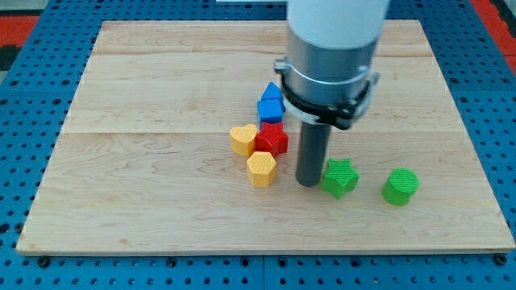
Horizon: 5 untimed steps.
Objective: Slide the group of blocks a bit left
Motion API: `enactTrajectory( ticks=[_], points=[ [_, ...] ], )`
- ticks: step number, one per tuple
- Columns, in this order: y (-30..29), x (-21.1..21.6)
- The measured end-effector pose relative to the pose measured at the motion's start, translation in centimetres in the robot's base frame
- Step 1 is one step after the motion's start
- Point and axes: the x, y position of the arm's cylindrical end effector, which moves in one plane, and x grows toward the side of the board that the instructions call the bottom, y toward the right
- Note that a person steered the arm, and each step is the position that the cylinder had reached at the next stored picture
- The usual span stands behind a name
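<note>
A cluster of blocks sits near the board's middle: a blue block (pixel 270 104) at the top, a red star-shaped block (pixel 272 138) below it, a yellow heart-shaped block (pixel 243 138) to the red one's left, and a yellow hexagonal block (pixel 261 168) at the bottom. My tip (pixel 309 182) rests on the board just right of the yellow hexagonal block and below-right of the red star. A green star-shaped block (pixel 339 177) lies right against my tip's right side. A green round block (pixel 400 186) sits farther right.
The wooden board (pixel 161 121) lies on a blue pegboard surface (pixel 16 161). The arm's wide grey and white body (pixel 330 56) hangs over the board's upper middle and hides part of the area behind it.
</note>
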Motion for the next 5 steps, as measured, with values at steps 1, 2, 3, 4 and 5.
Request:
enactTrajectory(
  ticks=[1, 2, 3, 4, 5],
  points=[
    [1.5, 0.0],
    [2.7, 0.4],
    [4.0, 1.0],
    [2.3, 1.0],
    [-0.4, 1.0]
  ],
)
